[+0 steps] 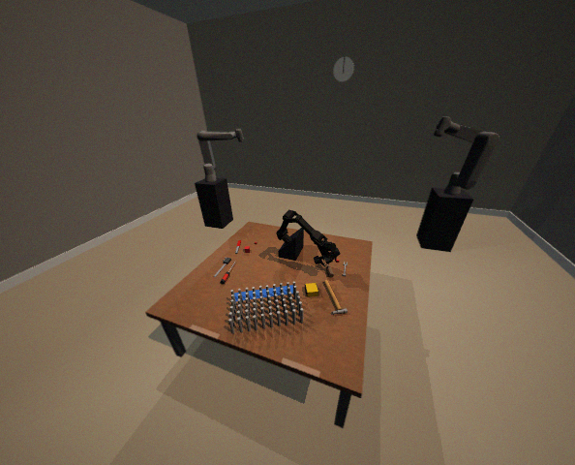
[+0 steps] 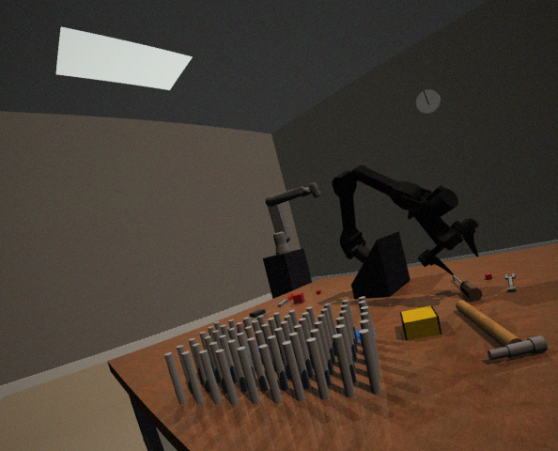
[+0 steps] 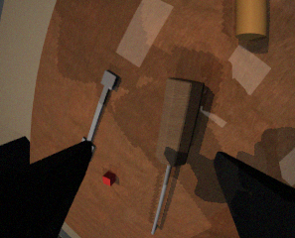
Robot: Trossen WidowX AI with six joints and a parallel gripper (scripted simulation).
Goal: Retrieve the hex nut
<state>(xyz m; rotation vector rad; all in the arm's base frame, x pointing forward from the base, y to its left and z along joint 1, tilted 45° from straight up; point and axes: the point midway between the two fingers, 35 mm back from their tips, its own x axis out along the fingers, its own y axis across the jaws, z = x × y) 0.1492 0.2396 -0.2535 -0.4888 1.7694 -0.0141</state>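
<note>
From here I have my pincer [image 1: 326,262] [image 2: 452,264] [image 3: 155,154] spread open, nothing in its grip, above a brown-handled tool [image 1: 328,270] [image 2: 471,289] [image 3: 179,119] on the right side of the table [image 1: 197,294] [image 2: 440,408] [image 3: 132,106]; the spacers [image 1: 270,320] [image 2: 296,371] stand upright at the near side, with the blue strip [image 1: 264,292] [image 2: 365,334] along their far edge, and I cannot make out the hex nut among them
</note>
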